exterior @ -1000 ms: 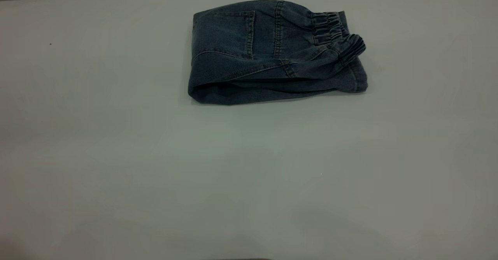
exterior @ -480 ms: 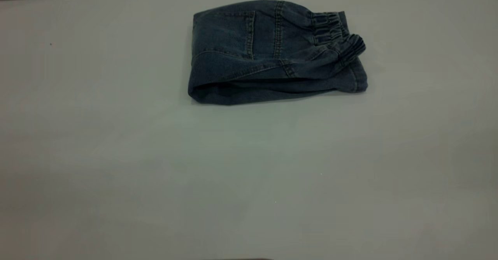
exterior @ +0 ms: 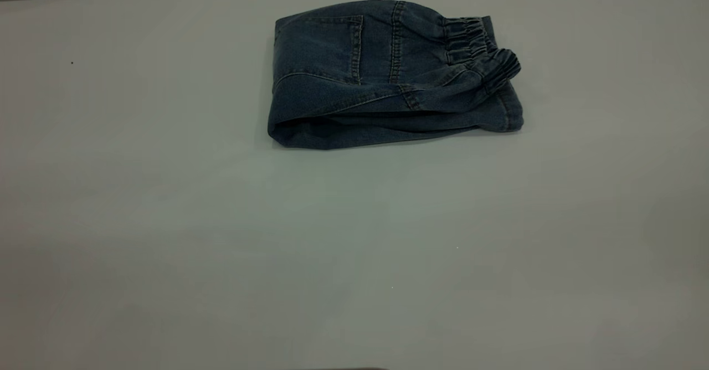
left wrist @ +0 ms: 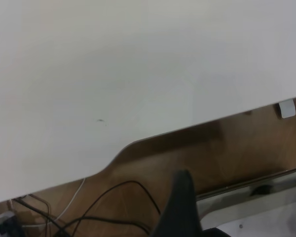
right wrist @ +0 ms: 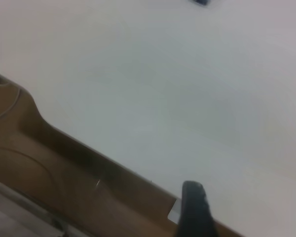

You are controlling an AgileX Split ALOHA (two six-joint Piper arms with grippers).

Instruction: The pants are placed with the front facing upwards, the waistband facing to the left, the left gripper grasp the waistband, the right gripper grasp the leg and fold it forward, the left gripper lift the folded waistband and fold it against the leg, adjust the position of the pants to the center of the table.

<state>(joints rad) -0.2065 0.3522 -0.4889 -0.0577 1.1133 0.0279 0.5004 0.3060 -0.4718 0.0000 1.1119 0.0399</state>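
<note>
The pants (exterior: 388,76) lie as a folded blue denim bundle on the far middle of the table (exterior: 221,248), back patch pocket (exterior: 327,43) facing up. The gathered waistband (exterior: 482,49) rests on top at the bundle's right end, over the leg hem (exterior: 507,109). Neither gripper shows in the exterior view. In the left wrist view the left gripper (left wrist: 182,207) hangs off the table's edge, over the floor. The right gripper (right wrist: 193,210) is a black tip at the table's edge in the right wrist view. Neither touches the pants.
The table edge (left wrist: 138,140) has a curved cutout, with brown floor and black cables (left wrist: 113,197) below it. A small white tag (left wrist: 286,108) sits under the edge. A small dark thing (right wrist: 201,2) lies far off on the table top.
Faint shadows on the near part of the table have faded away. The pants have not moved.
</note>
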